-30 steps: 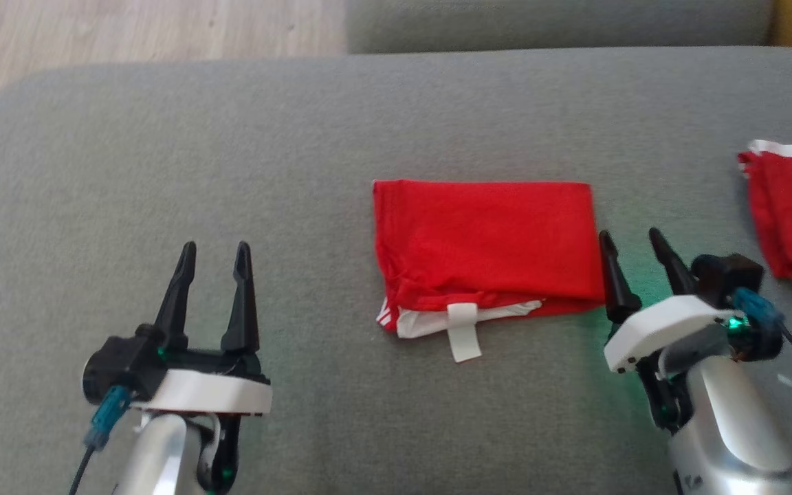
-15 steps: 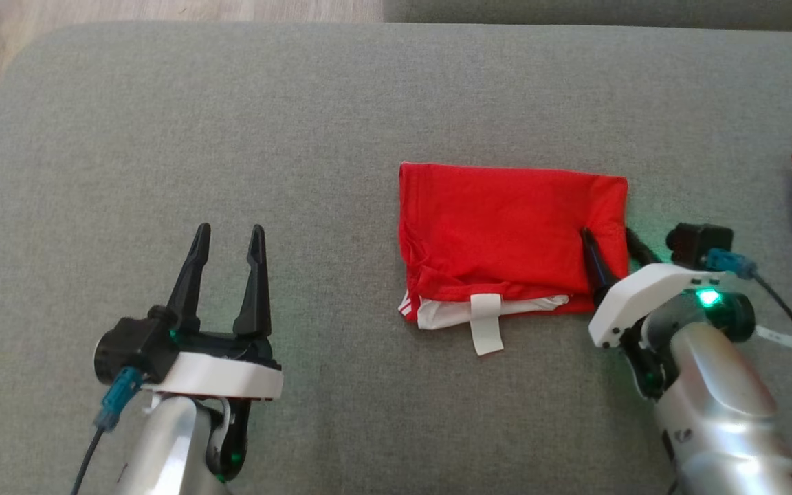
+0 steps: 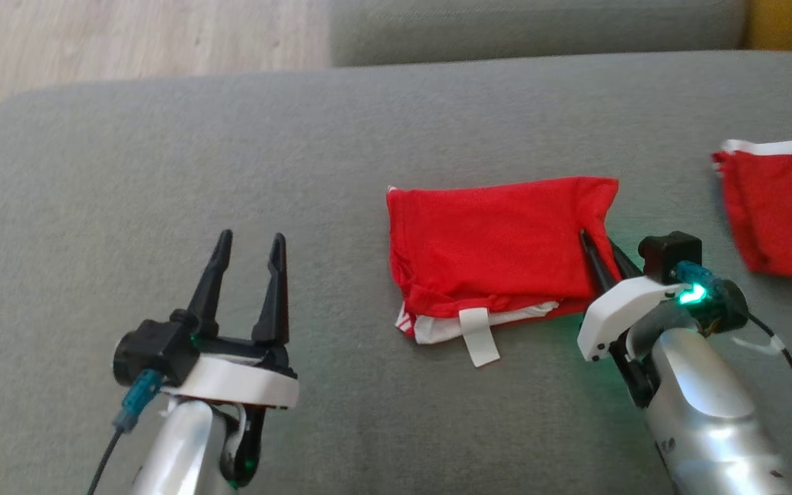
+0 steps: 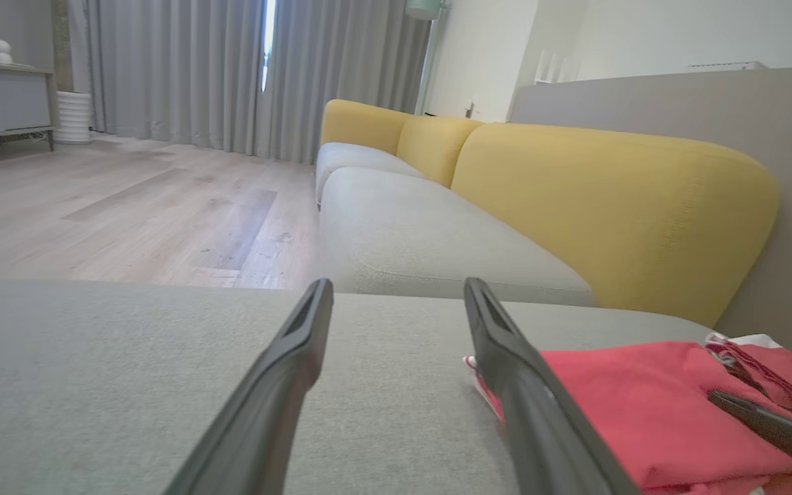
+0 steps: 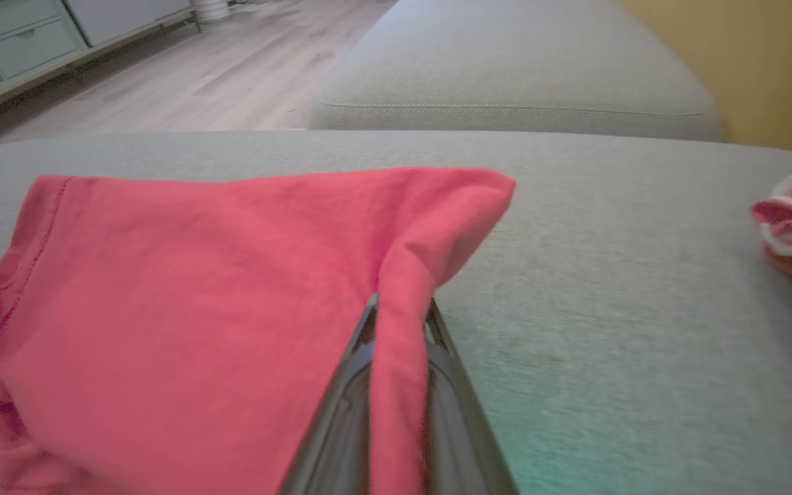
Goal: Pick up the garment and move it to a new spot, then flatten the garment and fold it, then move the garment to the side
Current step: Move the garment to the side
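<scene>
Garment (image 3: 499,240): red, folded into a rough rectangle, lying flat on the grey sofa cushion (image 3: 162,172), right of centre in the head view. A white band (image 3: 492,317) shows along the near edge and a white tab (image 3: 478,337) sticks out toward the robot. A second red piece (image 3: 781,213) lies well apart at far right, not touching.

Right pincer (image 3: 597,240): clenched on the garment's right edge. The right wrist view shows a ridge of red cloth pinched up between the two fingers, and the corner beyond it lifts a little off the cushion. Left pincer (image 3: 252,236): released, jaws wide, nothing in it, over bare cushion well left of the garment.

Handling, as a judgement: thin jersey-type cloth, light, soft, limp, not fragile. It won't hold its shape when lifted. It looks like several stacked layers, so a pinch that catches only the top ones will likely let the fold peel open or drag behind. Cloth on a fabric cushion probably drags rather than slides, so lifting beats pulling.

Best hold: the right edge, deep enough to bite all layers, closer to the thick near edge. Can't tell how many layers the current pinch has. A second hold on the left edge would keep the rectangle together.
</scene>
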`<state>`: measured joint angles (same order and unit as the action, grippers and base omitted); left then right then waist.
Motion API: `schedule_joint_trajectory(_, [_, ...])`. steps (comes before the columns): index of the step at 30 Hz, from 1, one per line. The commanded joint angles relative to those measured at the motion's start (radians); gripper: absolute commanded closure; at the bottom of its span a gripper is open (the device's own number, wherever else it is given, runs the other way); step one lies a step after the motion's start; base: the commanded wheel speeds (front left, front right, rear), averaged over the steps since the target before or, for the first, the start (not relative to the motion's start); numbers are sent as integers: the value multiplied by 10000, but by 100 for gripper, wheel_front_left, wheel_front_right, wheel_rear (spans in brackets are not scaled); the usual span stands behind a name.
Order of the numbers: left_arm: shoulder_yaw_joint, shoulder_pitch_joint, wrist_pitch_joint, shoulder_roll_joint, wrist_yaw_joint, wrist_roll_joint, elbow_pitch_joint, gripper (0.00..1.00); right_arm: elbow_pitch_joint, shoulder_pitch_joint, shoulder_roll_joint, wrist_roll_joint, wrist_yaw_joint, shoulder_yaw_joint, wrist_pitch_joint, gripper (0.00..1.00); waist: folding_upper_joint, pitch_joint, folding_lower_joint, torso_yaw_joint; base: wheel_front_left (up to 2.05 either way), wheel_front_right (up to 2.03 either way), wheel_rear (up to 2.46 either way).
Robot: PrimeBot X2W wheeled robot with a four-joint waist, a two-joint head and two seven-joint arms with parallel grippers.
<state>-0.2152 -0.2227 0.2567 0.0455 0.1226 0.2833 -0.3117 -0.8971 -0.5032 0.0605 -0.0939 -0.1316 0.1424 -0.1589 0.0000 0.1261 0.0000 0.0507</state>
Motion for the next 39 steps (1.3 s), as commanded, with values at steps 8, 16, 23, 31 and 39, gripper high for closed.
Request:
schedule_joint_trajectory(8, [-218,-50,51,47,-382,311,487,0,1470,-358,1101,611,9,159,160,100,0,-520,0,-986,0,0,0])
schedule_joint_trajectory(16, [-239,-482,51,47,-390,202,757,0,2553,-872,3204,263,9,26,1064,100,0,415,0,-1192,0,0,0])
schedule_joint_trajectory(23, [-197,-979,51,47,-216,24,656,0,2543,-1609,4250,-59,9,-1056,1536,100,0,1472,0,-1199,0,0,0])
schedule_joint_trajectory(31, [-179,-1509,51,47,-70,-139,636,0,1807,-2300,4663,686,9,-2303,1963,100,0,2348,0,-1080,0,0,0])
schedule_joint_trajectory(39, [-165,-1661,51,47,-5,-203,664,0,1544,-2443,4948,1399,9,-2936,1978,100,0,2604,0,-1046,0,0,0])
